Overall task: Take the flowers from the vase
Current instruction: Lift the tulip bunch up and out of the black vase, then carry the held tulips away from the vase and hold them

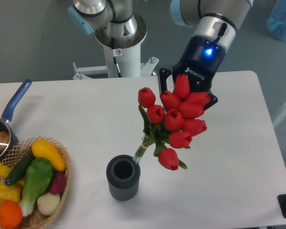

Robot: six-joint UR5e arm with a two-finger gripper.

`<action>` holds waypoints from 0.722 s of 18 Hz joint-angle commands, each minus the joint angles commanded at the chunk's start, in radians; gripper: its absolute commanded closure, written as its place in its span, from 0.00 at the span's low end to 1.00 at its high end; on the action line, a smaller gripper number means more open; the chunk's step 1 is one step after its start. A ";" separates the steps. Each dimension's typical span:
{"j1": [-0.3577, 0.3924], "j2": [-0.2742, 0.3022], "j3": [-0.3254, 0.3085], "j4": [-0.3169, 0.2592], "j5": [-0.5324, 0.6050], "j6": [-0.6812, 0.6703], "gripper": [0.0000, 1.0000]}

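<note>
Arm came in from the top right, forearm angled down and to the left; wrist was dark with a lit blue light; gripper (185,91) pointed down-left above the table (238,157); black fingers (164,78) showed on either side of the flowers (174,121), clamped on the bunch, fingertips hidden behind the red heads; arm's base column stood at top centre.

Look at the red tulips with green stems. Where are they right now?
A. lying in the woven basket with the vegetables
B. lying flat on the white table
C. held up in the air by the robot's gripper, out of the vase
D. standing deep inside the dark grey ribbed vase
C: the red tulips hang from the gripper, their stem ends up beside the empty mouth of the dark grey ribbed vase.
</note>
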 joint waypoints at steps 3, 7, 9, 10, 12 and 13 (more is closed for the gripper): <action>0.009 0.000 0.002 0.000 0.002 -0.003 1.00; 0.026 0.003 0.002 0.000 0.015 0.009 1.00; 0.049 0.005 0.002 0.000 0.017 0.029 1.00; 0.060 0.003 0.005 0.000 0.029 0.050 1.00; 0.077 -0.002 0.017 -0.003 0.061 0.067 1.00; 0.075 -0.006 0.024 -0.003 0.087 0.071 1.00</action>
